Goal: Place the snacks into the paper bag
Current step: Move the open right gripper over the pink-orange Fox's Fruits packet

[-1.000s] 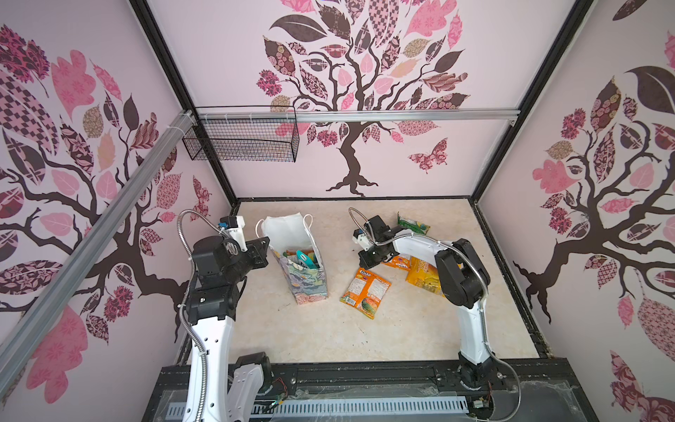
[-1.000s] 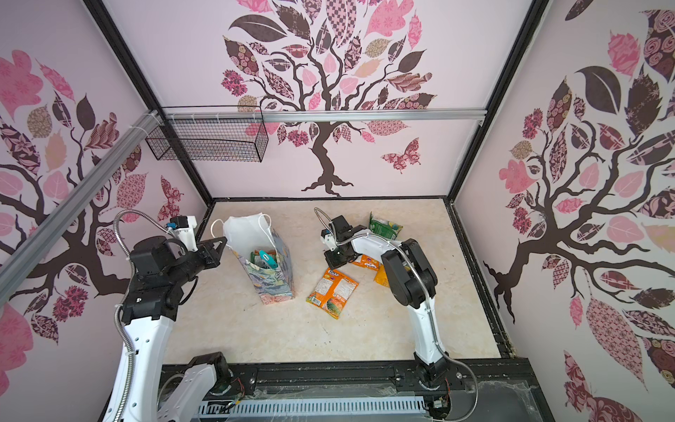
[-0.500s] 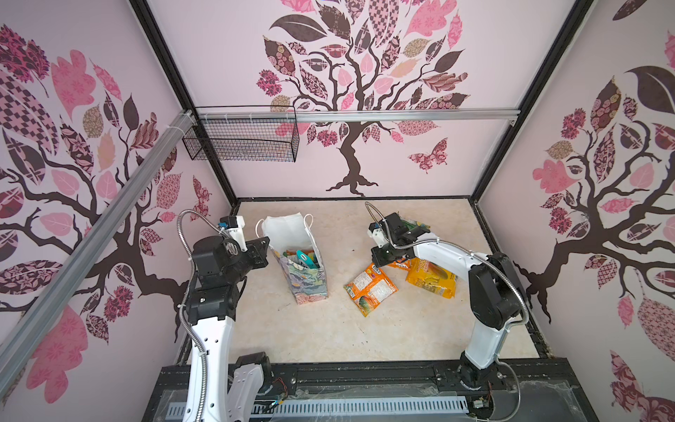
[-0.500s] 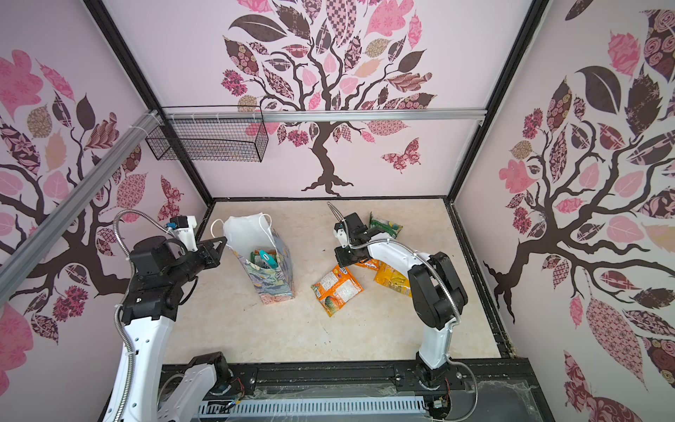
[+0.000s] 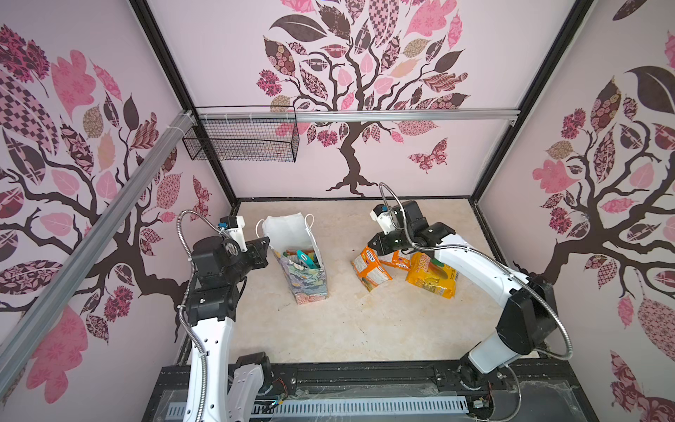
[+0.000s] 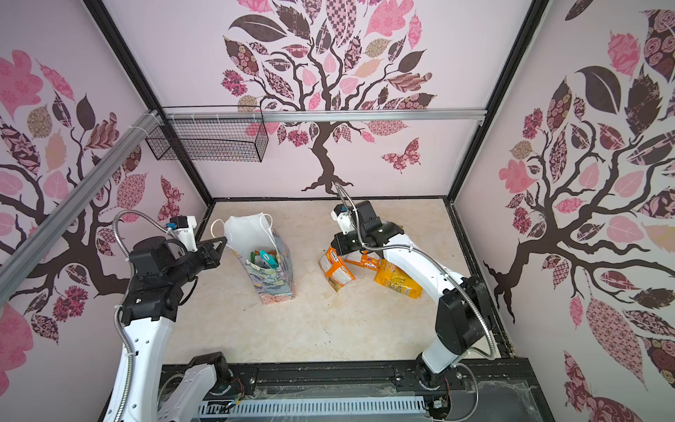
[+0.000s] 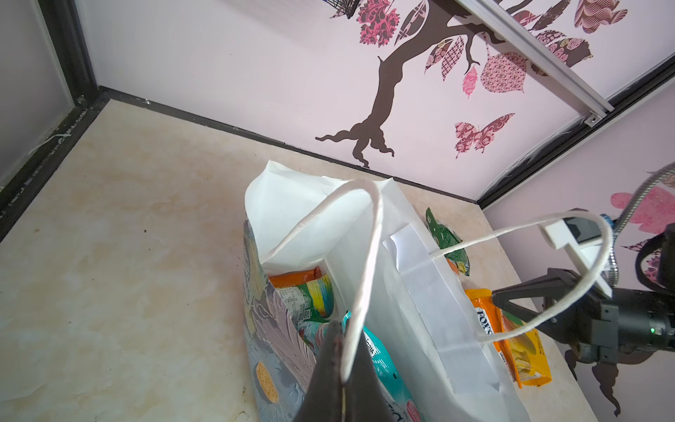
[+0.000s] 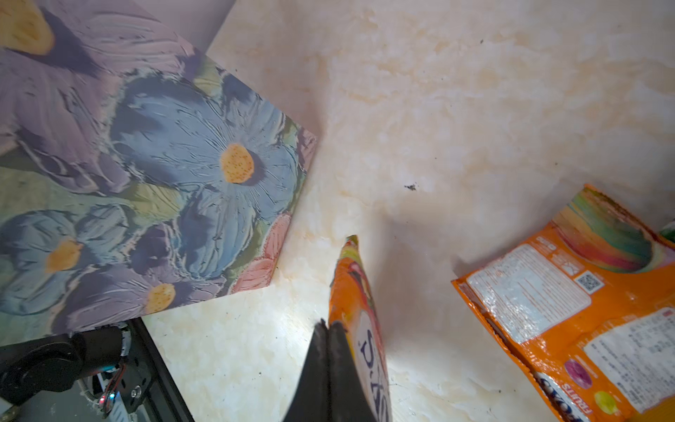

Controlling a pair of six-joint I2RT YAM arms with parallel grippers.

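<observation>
Dangling by a corner from the clenched right jaws, a packet [image 5: 370, 268] is held right of the bag [image 5: 310, 285], whose handle [image 7: 372, 255] is pinched by the left jaws; such slick foil could be dropped.

The beige marbled tabletop [image 5: 347, 329] carries the upright paper bag [image 5: 310, 288]; right of the bag lie 1 orange packet [image 5: 396, 261], 1 yellow packet [image 5: 433, 277] and 1 green packet [image 7: 447, 241].
</observation>
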